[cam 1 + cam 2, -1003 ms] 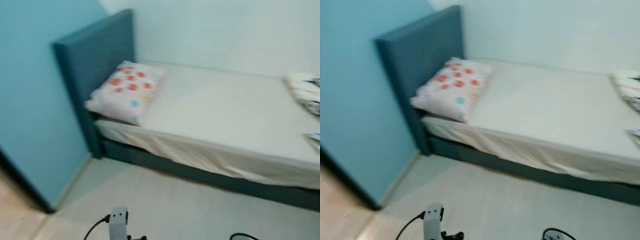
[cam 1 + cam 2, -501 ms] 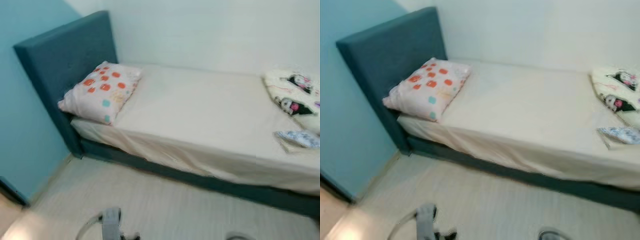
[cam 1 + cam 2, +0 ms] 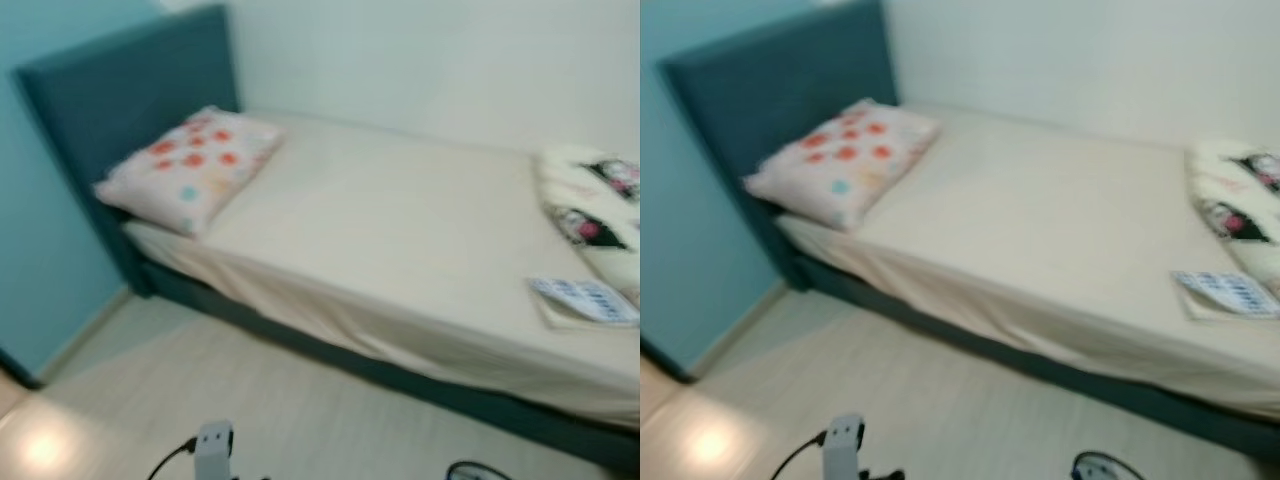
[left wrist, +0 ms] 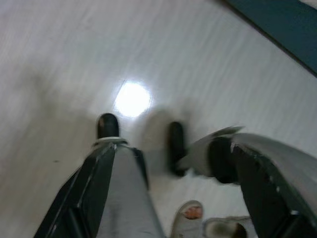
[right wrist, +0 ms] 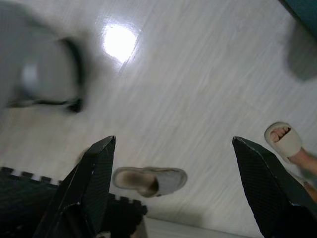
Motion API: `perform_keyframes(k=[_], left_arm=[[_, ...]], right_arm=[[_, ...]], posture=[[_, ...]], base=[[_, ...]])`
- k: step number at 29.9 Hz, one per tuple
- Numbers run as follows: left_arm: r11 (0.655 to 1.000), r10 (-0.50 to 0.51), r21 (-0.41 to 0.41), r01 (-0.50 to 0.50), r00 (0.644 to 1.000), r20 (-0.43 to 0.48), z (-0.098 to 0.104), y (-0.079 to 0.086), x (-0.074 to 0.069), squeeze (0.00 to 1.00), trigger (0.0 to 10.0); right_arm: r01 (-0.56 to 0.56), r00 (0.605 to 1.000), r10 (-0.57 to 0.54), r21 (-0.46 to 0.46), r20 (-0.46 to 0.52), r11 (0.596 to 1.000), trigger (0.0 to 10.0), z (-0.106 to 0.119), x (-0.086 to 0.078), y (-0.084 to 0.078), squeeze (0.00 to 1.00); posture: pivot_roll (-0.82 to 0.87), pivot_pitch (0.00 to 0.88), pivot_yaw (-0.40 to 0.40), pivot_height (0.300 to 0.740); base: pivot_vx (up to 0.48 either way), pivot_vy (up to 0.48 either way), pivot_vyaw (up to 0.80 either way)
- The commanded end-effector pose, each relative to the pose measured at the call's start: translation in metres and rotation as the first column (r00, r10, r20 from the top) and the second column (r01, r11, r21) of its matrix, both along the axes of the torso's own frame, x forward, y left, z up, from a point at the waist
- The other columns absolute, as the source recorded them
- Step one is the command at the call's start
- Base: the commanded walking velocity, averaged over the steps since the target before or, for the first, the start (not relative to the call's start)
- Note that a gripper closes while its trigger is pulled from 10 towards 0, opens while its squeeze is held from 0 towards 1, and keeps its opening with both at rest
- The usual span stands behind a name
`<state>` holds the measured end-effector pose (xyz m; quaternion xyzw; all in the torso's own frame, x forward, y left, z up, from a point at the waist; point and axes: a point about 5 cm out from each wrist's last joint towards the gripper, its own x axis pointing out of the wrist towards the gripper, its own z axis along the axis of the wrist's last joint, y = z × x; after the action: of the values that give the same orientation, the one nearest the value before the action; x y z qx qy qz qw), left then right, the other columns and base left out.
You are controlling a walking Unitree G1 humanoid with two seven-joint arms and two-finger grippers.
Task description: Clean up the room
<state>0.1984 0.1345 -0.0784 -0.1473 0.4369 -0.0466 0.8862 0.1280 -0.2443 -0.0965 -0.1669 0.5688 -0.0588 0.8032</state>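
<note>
Both grippers hang low over pale floor, the left gripper (image 4: 173, 148) and right gripper (image 5: 171, 148) each with fingers spread apart, holding nothing. Ahead and above them, one bed (image 3: 400, 250) carries one spotted pillow (image 3: 185, 165), one cartoon-print blanket (image 3: 590, 205) and one small blue-patterned item (image 3: 590, 298); no writing is legible. Below the right gripper lies one empty slipper (image 5: 151, 181), a person's sandalled foot (image 5: 283, 140) beside it.

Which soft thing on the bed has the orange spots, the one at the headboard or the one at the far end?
The pillow against the teal headboard. The bedding at the other end carries dark cartoon figures.
</note>
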Motion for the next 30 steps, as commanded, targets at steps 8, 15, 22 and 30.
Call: perform_keyframes(k=[8, 15, 22, 30], left_arm=[[1.000, -0.003, 0.003, 0.003, 0.999, -0.033, -0.0049, 0.0007, -0.0091, 0.00, 10.0], [1.000, -0.006, 0.000, 0.006, 1.000, -0.027, -0.0044, 0.0006, -0.0084, 0.00, 10.0], [1.000, -0.006, -0.002, 0.006, 1.000, -0.020, -0.0039, 0.0012, -0.0077, 0.00, 10.0], [1.000, 0.010, 0.000, -0.010, 1.000, -0.019, -0.0036, 0.0024, -0.0070, 0.00, 10.0]], right_arm=[[0.016, 1.000, -0.016, 0.001, 0.018, 1.000, 10.0, 0.0014, 0.0041, -0.0001, 0.00], [0.025, 1.000, -0.024, -0.013, 0.017, 1.000, 10.0, 0.0024, 0.0055, -0.0020, 0.00], [0.041, 0.999, -0.041, -0.029, 0.019, 0.999, 10.0, 0.0028, 0.0051, -0.0039, 0.00], [0.042, 0.998, -0.041, -0.026, 0.037, 0.999, 10.0, 0.0033, 0.0068, -0.0032, 0.00]], posture=[[-0.02, 0.091, 0.030, 0.740], [-0.02, 0.087, 0.030, 0.740], [-0.03, 0.088, 0.032, 0.740], [-0.03, 0.088, 0.030, 0.740]], base=[[0.000, -0.480, 0.00], [0.000, -0.480, 0.00], [0.000, -0.480, -0.76], [0.000, -0.300, -0.09]])
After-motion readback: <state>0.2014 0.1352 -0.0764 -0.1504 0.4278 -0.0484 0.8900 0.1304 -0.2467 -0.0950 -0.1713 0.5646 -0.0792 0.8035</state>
